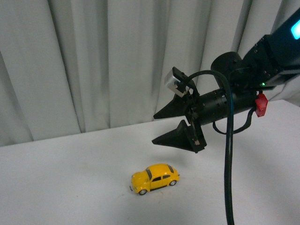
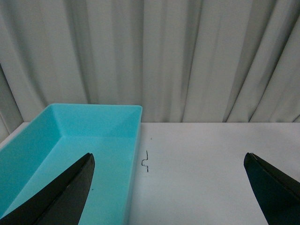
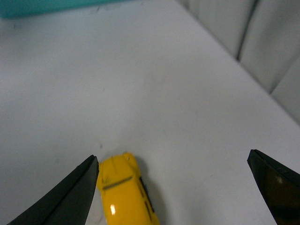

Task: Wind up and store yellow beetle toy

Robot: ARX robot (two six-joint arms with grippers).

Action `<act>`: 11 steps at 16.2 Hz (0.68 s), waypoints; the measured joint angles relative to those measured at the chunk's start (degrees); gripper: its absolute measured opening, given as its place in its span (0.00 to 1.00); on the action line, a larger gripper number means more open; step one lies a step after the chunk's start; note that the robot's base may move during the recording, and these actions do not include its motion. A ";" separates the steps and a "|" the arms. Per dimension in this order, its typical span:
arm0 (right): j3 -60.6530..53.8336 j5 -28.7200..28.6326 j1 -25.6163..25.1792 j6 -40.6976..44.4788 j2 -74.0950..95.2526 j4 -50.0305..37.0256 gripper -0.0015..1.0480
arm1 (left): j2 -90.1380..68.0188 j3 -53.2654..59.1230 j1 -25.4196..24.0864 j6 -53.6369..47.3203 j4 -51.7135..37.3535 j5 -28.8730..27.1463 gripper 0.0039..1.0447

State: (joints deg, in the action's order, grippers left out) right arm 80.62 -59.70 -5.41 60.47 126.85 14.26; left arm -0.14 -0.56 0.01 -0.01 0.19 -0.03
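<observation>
The yellow beetle toy [image 1: 155, 178] stands on its wheels on the white table [image 1: 70, 187], near the front middle. My right gripper [image 1: 154, 128] is open and empty, hovering above and a little behind the toy. In the right wrist view the toy [image 3: 124, 190] lies close beside one finger [image 3: 70, 197], apart from the gripper [image 3: 172, 161]. My left gripper [image 2: 168, 159] is open and empty over the table, beside a teal bin [image 2: 56, 154]. The left arm is out of the front view.
The teal bin is empty and stands near the curtain; a strip of it shows in the right wrist view [image 3: 47, 7]. A small black squiggle mark [image 2: 146, 161] lies on the table beside the bin. Grey curtains [image 1: 93, 61] back the table.
</observation>
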 joint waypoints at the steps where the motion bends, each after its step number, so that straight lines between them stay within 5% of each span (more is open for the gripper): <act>1: 3.02 1.99 0.33 9.35 2.32 9.70 0.94 | 0.00 0.00 0.00 0.00 0.02 0.02 0.94; 3: 6.58 6.67 1.42 27.65 6.36 24.81 0.94 | 0.00 0.00 0.00 0.00 0.00 0.00 0.94; 4: 11.02 14.03 4.07 38.21 11.85 24.59 0.94 | 0.00 0.00 0.00 0.00 0.02 0.00 0.94; 9: 13.18 15.30 5.14 38.12 12.72 24.87 0.93 | 0.00 0.00 0.00 0.00 0.00 0.02 0.94; 11: 13.77 15.32 5.46 37.68 12.72 24.83 0.81 | 0.00 0.00 0.00 0.00 0.02 0.02 0.94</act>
State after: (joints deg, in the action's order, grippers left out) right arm 94.39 -44.38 0.05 98.15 139.57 39.09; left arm -0.14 -0.56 0.01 -0.01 0.21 -0.01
